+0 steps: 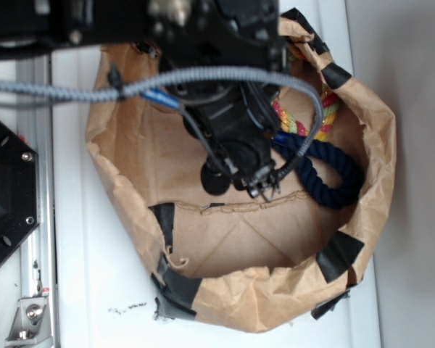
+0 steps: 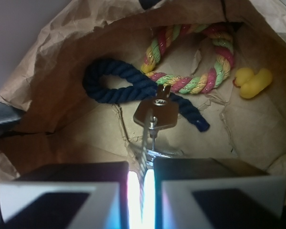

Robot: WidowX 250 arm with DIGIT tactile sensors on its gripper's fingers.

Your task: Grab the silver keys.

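Nearest you, the gripper [image 2: 141, 191] is nearly closed, pinching the keys [image 2: 156, 113], which stick up above the bag [image 2: 47, 76] floor. Behind them, left to right in the bag: blue rope [image 2: 115, 85], striped rope [image 2: 190, 83], yellow duck [image 2: 254, 82].

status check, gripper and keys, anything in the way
Gripper shut on the keys, inside the paper bag. Keys hang in front of the blue rope; contact unclear. Colored rope and yellow duck lie clear.
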